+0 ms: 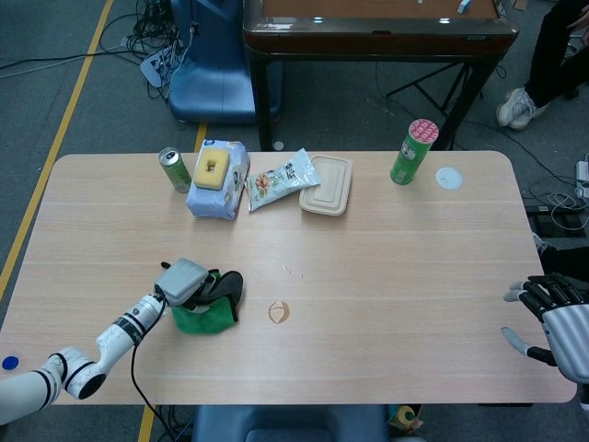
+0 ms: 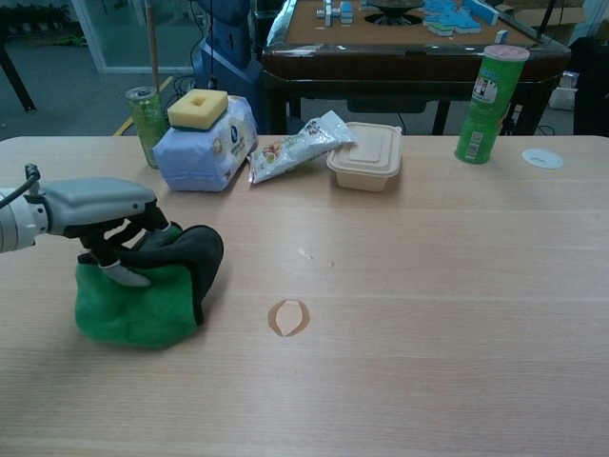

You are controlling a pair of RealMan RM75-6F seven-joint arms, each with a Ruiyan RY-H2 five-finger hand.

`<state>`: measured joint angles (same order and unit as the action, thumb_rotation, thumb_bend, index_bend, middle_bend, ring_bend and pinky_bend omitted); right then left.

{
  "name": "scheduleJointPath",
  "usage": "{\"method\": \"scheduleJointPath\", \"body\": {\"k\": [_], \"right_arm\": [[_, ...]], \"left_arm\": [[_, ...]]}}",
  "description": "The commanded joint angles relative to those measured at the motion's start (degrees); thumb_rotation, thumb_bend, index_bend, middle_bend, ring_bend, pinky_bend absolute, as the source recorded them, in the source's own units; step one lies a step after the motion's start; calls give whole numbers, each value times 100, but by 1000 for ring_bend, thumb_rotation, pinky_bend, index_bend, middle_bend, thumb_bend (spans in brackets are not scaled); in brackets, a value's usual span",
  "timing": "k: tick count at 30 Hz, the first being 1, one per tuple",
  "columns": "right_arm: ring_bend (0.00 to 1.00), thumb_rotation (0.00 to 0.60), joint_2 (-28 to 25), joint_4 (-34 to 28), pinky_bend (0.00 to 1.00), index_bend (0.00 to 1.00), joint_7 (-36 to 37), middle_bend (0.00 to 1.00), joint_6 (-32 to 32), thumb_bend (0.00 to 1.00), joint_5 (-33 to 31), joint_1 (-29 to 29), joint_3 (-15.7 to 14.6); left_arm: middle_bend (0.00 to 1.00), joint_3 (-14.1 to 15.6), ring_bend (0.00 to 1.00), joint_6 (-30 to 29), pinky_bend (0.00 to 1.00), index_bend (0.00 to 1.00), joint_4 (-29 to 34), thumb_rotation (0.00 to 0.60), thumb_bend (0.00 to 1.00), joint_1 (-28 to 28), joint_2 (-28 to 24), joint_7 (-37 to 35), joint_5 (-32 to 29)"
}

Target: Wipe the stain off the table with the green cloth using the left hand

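Two hands are seen over the left part and at the right edge of the table (image 1: pixel 386 276). The left hand (image 2: pixel 119 224) is held low at the near-left, w/ its dark fingers (image 2: pixel 186 252) curled down over the green cloth (image 2: pixel 138 305), which is gripped & bunched beneath the palm; the cloth's lower edge is seen resting on the wood. The right hand (image 1: pixel 557 313) is kept at the near-right corner of the table in the head view, fingers spread apart & nothing held.

Just right of the cloth, but apart from it, the stain (image 2: pixel 288 317) is seen as a small brown ring on the tabletop. A few pale specks (image 2: pixel 304 253) are noted a bit further back, approx. mid-table.

Along the far edge, left to right, several items are lined up: a green can (image 2: pixel 146 112) standing upright, a wipes pack (image 2: pixel 202 150) just beside it w/ a yellow sponge (image 2: pixel 198 108) laid on top, a snack bag (image 2: pixel 297 145) lying flat against the pack's right side, and a beige lidded container (image 2: pixel 365 155) touching the bag. Well to the right, a tall green tube (image 2: pixel 488 91) w/ a pink lid is stood upright, and a small white disc (image 2: pixel 541 158) is laid near it.

Beyond the table, a dark wooden table (image 1: pixel 377 37) is seen on the grey floor.
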<state>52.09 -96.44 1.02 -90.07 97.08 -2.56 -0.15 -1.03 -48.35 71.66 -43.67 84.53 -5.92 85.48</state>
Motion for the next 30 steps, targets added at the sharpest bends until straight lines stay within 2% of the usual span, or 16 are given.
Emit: {"method": "scheduleJointPath", "body": {"k": [1,5,16,23,30], "right_arm": [[231,600,5,5,197,400,3,355,2,296,1,-2,1],[231,600,16,9,197,400,-1,355,26,296,-21,-8,6],[231,600,-15,-16,197,400,-25,355,29,296,-82,26,1],[231,600,-15,-7,197,401,-15,355,33,297,-108,41,-1],[232,600,-20,-16,197,400,-16,355,39,296,-112,42,4]], "left_arm": [[712,-142,740,-151,999,683,408,600,194,-23,-66,-69,-29],[710,-221,732,-121,998,666,679,600,195,-142,71,89,-20],[696,-489,718,114,998,632,798,600,193,-503,572,137,-179],[660,-486,704,420,970,602,624,600,194,-743,874,158,-244],[637,-499,690,560,930,581,183,600,194,-895,1353,424,-392]]}}
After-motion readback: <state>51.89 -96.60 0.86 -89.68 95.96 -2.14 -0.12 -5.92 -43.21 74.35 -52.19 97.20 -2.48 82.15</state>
